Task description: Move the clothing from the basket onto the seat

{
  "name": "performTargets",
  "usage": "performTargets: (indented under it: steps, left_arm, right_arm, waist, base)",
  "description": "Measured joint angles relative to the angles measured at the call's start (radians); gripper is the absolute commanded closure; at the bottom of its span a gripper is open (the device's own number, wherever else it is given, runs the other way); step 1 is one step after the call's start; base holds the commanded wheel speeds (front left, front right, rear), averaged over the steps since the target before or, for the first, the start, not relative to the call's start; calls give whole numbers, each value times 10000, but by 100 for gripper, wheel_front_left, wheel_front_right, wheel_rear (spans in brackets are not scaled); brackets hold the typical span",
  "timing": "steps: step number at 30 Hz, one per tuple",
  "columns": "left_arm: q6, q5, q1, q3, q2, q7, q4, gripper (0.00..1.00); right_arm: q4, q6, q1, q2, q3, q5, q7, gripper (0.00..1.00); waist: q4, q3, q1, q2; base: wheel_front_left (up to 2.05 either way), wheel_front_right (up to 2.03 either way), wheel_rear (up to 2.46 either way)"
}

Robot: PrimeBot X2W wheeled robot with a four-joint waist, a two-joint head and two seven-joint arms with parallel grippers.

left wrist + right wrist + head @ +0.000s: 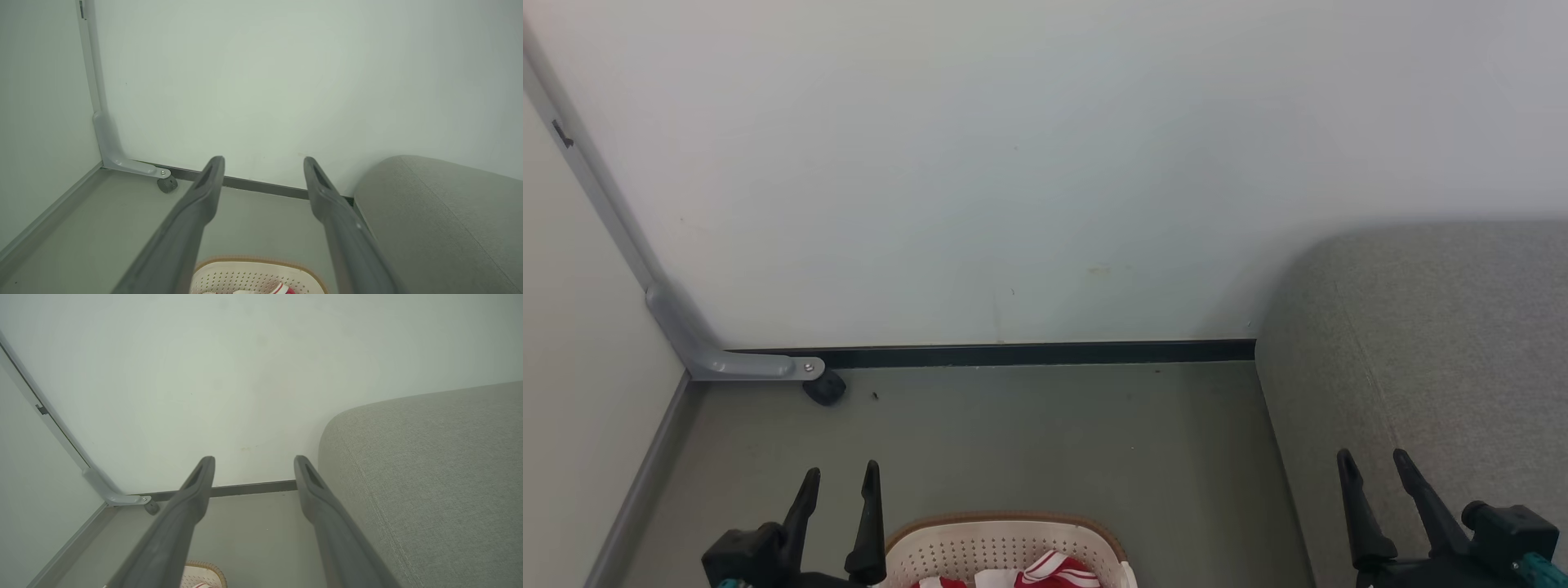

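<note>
**Both grippers empty, basket low and to my left side**

Head view: left gripper [843, 469] is spread, with nothing between the fingers. Right gripper [1372, 454] is the same, spread and empty. The basket [1005, 521] sits on the floor [1054, 425] at the bottom edge, just right of my left fingers and well apart from the right ones. The clothing [1054, 569] is inside it, red with white stripes. Only the far rim is in frame, so the basket's long axis is a guess: probably left-right. The seat [1437, 343] is on the right, beyond my right gripper.

Left wrist view: fingers are wide apart and aimed at the wall [261, 81]. The basket rim shows low between them, with the clothing at the very bottom. So the load lies below and back from the tips, not ahead.

Right wrist view: fingers are wide apart, with the seat just beside the right-hand one. A sliver of basket shows at the bottom, left of centre.

My read: the left arm is nearer for the pick and needs to tip down and pull in. The right arm is better placed for the seat.
</note>
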Motion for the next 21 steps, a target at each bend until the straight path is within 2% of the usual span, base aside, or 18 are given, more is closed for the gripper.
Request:
performTargets:
  steps: [12, 21]
  left_arm:
    - [263, 1206, -40, -178, -69, -441, 336, 0]
    - [263, 1187, -52, -98, -211, -441, 619, 0]
  right_arm:
    - [-8, -188, 2, -190, 247, -1367, -430, 0]
    - [-6, -337, 12, -161, 38, -1361, -431, 0]
  waist:
    - [6, -16, 0, 0]
    - [-4, -26, 0, 0]
  base:
    - [0, 0, 0]
    - [0, 0, 0]
